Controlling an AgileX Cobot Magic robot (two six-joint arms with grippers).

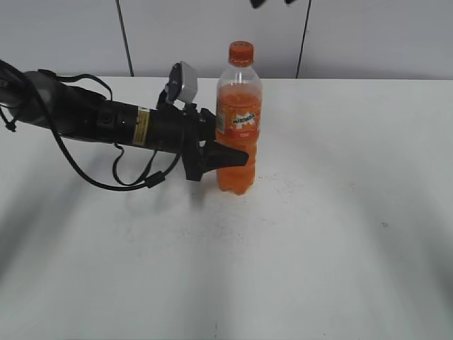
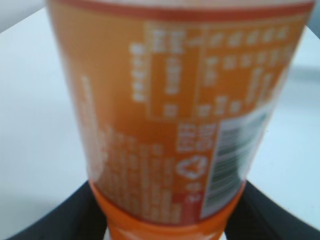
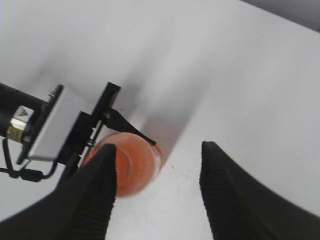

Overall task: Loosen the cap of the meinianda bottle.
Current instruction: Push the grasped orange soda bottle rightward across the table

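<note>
A white table carries 1 upright meinianda bottle.

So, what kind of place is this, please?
Probably a lab or test bench, not a home: a bare white table, plain pale wall panels behind it, and one orange soda bottle standing alone, with the left tool around it.

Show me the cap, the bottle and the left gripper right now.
cap (image 1: 241,52), exterior view, on its ribbed side.
bottle (image 1: 238,120), exterior view, on the label.
left gripper (image 1: 221,157), exterior view, on the finger across the lower body.
</note>
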